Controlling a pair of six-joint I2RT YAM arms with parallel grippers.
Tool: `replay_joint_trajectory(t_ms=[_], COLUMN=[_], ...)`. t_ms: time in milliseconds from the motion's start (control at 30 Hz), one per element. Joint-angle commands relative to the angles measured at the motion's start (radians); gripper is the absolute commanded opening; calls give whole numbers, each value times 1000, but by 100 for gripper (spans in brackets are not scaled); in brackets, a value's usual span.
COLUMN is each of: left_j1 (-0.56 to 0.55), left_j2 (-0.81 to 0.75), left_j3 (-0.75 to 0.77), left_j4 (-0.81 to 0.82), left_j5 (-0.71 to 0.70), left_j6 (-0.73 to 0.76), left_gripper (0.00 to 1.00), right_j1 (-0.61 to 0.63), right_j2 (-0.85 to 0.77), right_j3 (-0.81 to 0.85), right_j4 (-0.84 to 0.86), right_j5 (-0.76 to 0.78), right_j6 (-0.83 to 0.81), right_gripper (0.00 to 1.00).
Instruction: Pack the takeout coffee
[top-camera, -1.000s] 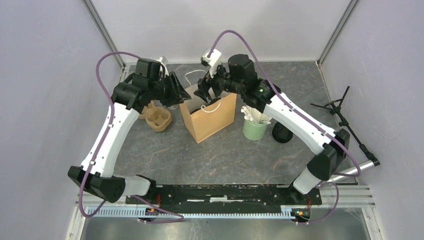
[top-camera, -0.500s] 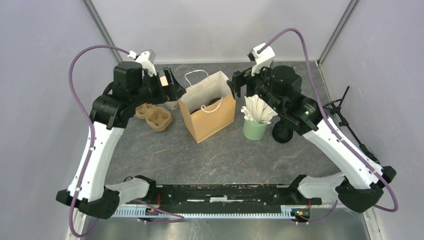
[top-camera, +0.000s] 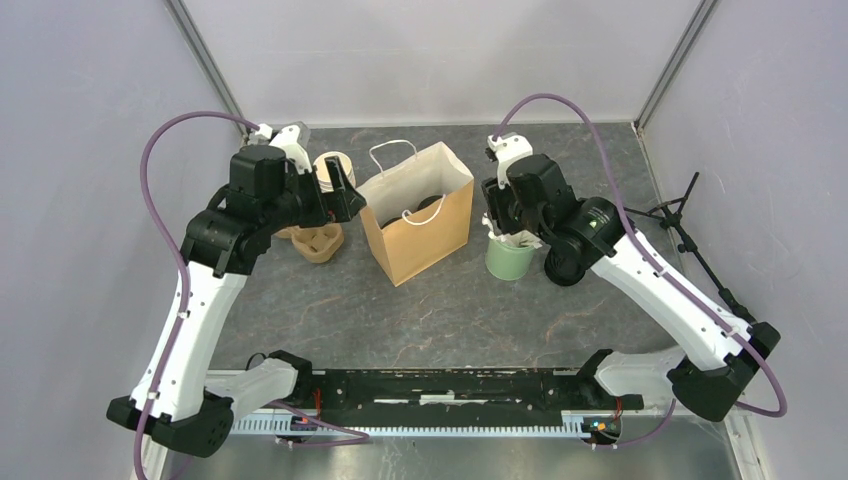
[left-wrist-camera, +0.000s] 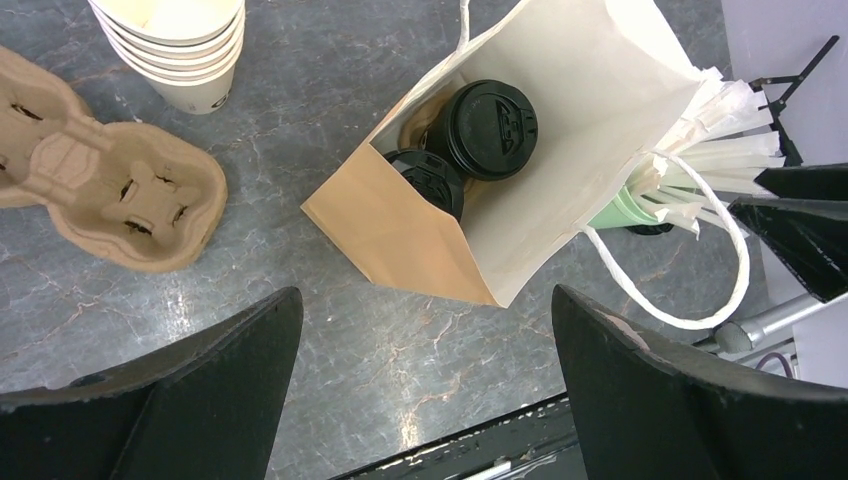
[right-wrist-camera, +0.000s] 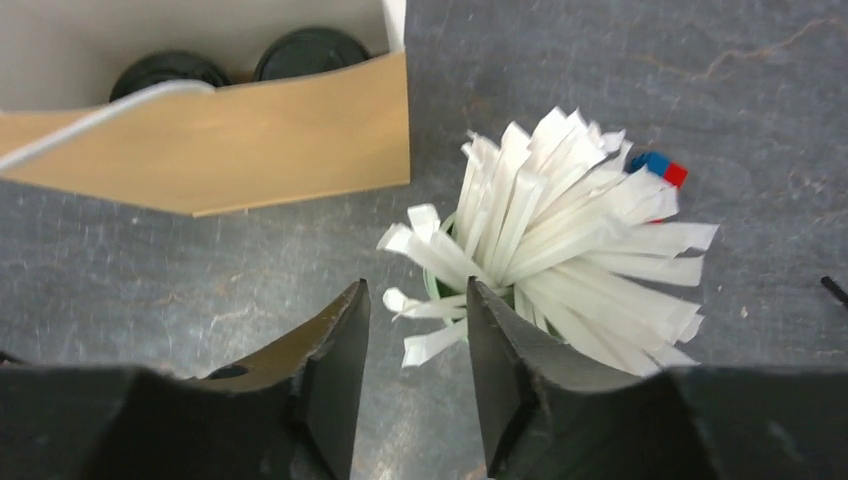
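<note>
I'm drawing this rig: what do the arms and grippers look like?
White links, black joints and bases on left arm and right arm, a purple cable looping along each. Black left gripper and right gripper, two wedge-shaped fingers each.

**First inspector:** We are noting the left arm (top-camera: 195, 300) standing high off its base, elbow bowing out to the left and forearm angling inward. The left gripper (top-camera: 338, 192) is pointing inward and partly down, its fingers (left-wrist-camera: 230, 380) spread wide and gripping nothing.

**Second inspector:** We are recording the right arm (top-camera: 660, 285) stretching inward from its base. The right gripper (top-camera: 497, 212) is pointing inward and partly down, and its jaws are standing narrowly apart with a slim gap showing.
</note>
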Motion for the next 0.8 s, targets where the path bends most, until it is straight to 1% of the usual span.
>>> replay_joint_trajectory(t_ms=[0, 100, 200, 367, 433, 567, 767], left_j1=[6, 6, 7, 6, 6, 6, 6], left_j2=[-25, -26, -23, -10, -4, 6, 11], left_j3=[-16, -21, -28, -38, -37, -28, -20], left_j4=[23, 29, 33, 32, 38, 39, 38], left_j5=[-17, -4, 5, 24, 26, 27, 20], left_j6=[64, 67, 64, 56, 51, 49, 54], left_gripper=[100, 100, 100, 100, 100, 100, 100], right_j1=[-5, -5, -5, -7, -7, -7, -9], right_j2=[-23, -26, -48, -19, -14, -37, -9], right_j3=[-16, -31, -76, -72, -82, -133, -146], right_j4=[-74, -114, -114, -141, -133, -43, -54], right_j5=[-95, -140, -152, -151, -141, -117, -88], right_j6=[26, 35, 25, -21, -35, -97, -158], right_gripper=[44, 41, 41, 44, 45, 46, 45])
